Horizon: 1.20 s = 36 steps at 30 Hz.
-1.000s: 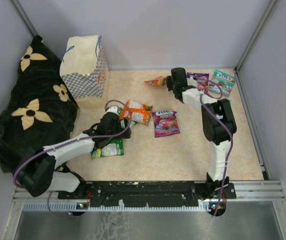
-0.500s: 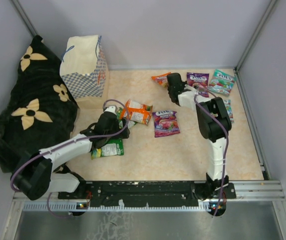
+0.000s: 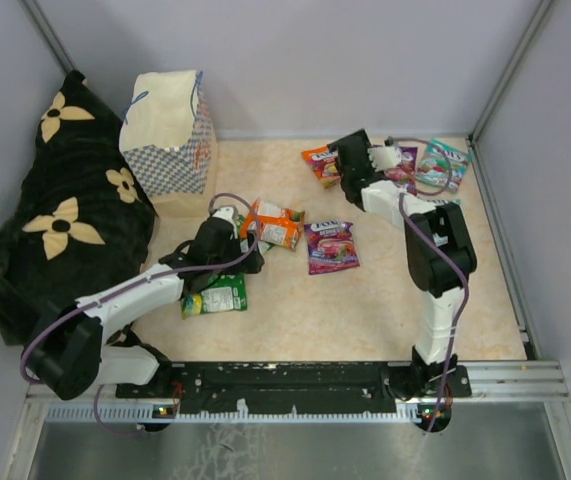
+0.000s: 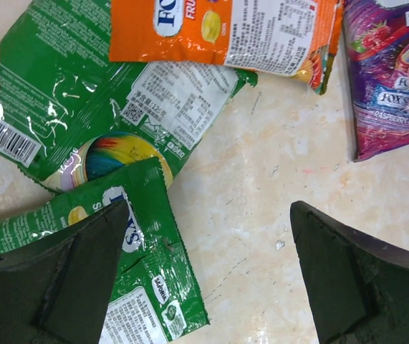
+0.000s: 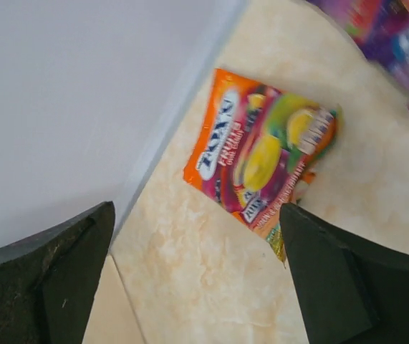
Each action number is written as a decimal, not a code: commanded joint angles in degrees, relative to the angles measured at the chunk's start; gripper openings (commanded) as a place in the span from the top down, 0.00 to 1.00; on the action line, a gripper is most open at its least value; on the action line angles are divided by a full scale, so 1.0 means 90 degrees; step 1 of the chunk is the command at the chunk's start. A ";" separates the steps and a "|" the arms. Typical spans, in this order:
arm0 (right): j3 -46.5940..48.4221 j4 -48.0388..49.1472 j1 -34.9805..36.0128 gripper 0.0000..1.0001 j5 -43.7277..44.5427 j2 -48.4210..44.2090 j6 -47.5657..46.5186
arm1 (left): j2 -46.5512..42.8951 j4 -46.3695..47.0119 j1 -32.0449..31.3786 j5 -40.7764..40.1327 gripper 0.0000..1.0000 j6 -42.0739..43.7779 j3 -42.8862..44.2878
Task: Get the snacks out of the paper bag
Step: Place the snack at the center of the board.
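The paper bag point(image 3: 170, 130), checkered with blue cord handles, stands upright at the back left. Snacks lie loose on the table. An orange pouch point(image 3: 320, 163) point(image 5: 265, 161) rests flat by the back wall, and my right gripper point(image 3: 345, 160) point(image 5: 195, 209) hovers open just short of it, holding nothing. My left gripper point(image 3: 248, 255) point(image 4: 210, 208) is open low over bare table. Its left finger overlaps a green pouch point(image 4: 147, 287) lying on another green pouch point(image 4: 61, 93). An orange pouch point(image 3: 275, 222) point(image 4: 211, 29) and a purple pouch point(image 3: 331, 246) point(image 4: 397, 79) lie just beyond.
A black cloth with cream flowers point(image 3: 65, 220) is heaped along the left wall beside the bag. Purple point(image 3: 400, 160) and teal point(image 3: 443, 163) pouches lie at the back right corner. Grey walls close in the back and both sides.
My right gripper has opened and let go of the orange pouch, which now lies on the table by the back wall. The left arm has barely moved.
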 commanded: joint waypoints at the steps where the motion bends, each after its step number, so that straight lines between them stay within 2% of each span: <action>1: 0.0443 0.0741 -0.0089 0.02 -0.1059 -0.0839 -0.4910 | 0.0059 -0.0114 0.0029 0.0266 0.00 0.0219 0.0253; 4: 0.1713 -0.0402 -0.0343 0.01 -0.2650 -0.0103 -0.6619 | 0.0074 -0.0120 0.0022 0.0334 0.00 0.0272 0.0300; 6: 0.2852 -0.1495 -0.0461 0.01 -0.3240 0.0670 -0.7482 | 0.0090 -0.0084 0.0029 0.0421 0.00 0.0278 0.0309; 8: 0.4167 -0.2450 -0.0538 0.01 -0.3527 0.1489 -0.8253 | 0.0113 -0.0054 0.0029 0.0482 0.00 0.0269 0.0310; 10: 0.4898 -0.3154 -0.0585 0.01 -0.3495 0.2273 -0.8714 | 0.0135 -0.0073 0.0030 0.0521 0.00 0.0258 0.0306; 13: 0.5015 -0.3455 -0.0646 0.01 -0.3537 0.2705 -0.8910 | 0.0098 -0.0142 0.0029 0.0500 0.00 0.0229 0.0281; 19: 0.4062 -0.2963 -0.0679 0.01 -0.3859 0.2562 -0.8775 | 0.0122 -0.0159 0.0024 0.0509 0.00 0.0241 0.0288; 24: 0.3950 -0.2962 -0.0679 0.01 -0.3775 0.2541 -0.8318 | 0.0257 -0.0093 0.0029 0.0644 0.00 0.0170 0.0332; 27: 0.3960 -0.3083 -0.0682 0.01 -0.3268 0.2547 -0.7722 | 0.0319 -0.0063 0.0024 0.0754 0.00 0.0116 0.0322; 31: 0.3966 -0.3533 -0.0679 0.01 -0.2334 0.2533 -0.6307 | 0.0344 -0.0046 0.0029 0.0764 0.00 0.0114 0.0316; 34: 0.3840 -0.3564 -0.0648 0.01 -0.2152 0.2502 -0.5533 | 0.0348 -0.0063 0.0027 0.0749 0.00 0.0149 0.0325; 36: 0.3831 -0.3445 -0.0596 0.01 -0.2177 0.2523 -0.5401 | 0.0315 -0.0097 0.0027 0.0748 0.00 0.0155 0.0328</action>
